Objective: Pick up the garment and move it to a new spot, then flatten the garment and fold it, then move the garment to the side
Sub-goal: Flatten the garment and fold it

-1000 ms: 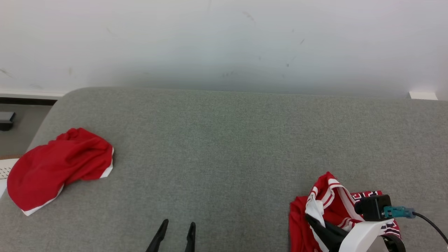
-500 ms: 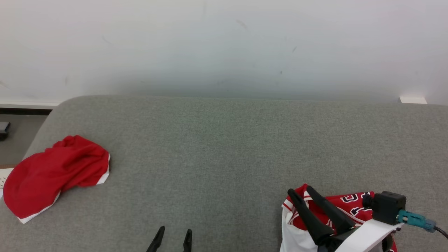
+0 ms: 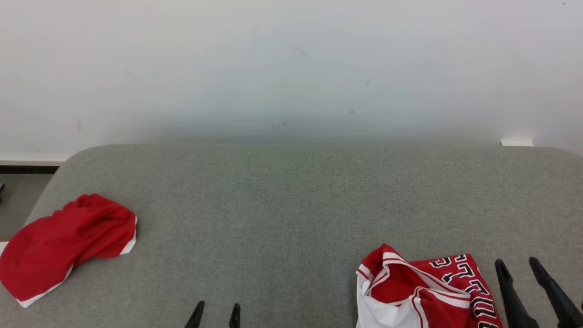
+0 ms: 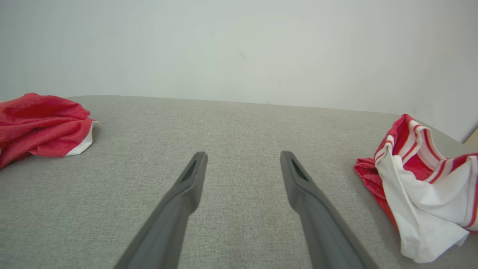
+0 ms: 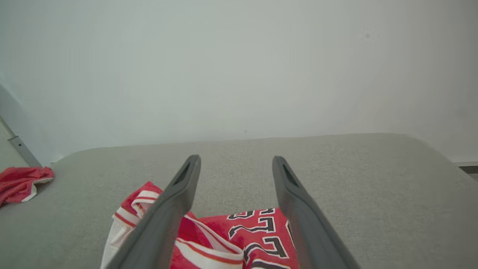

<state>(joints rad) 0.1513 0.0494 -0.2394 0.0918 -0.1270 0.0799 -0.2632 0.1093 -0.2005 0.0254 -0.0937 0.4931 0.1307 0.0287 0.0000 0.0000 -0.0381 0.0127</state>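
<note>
The garment (image 3: 423, 291), a red and white jersey with dark lettering, lies crumpled at the near right of the grey padded surface (image 3: 291, 205). My right gripper (image 3: 517, 263) is open just to the right of it, with nothing between its fingers. In the right wrist view the gripper (image 5: 236, 158) hangs above the jersey (image 5: 246, 235), apart from it. My left gripper (image 3: 218, 306) is open at the near middle, empty, its fingers (image 4: 243, 154) spread over bare fabric. The jersey (image 4: 422, 186) lies off to its right.
A second garment (image 3: 68, 241), plain red with white trim, lies bunched at the surface's left edge, also seen as a red heap (image 4: 41, 127) in the left wrist view. A white wall (image 3: 291, 68) rises behind the surface. Floor shows beyond the left edge.
My right gripper opened and let go of the jersey, then drew away to the right; the jersey dropped onto the surface. The whole head picture shifted downward as the camera moved.
</note>
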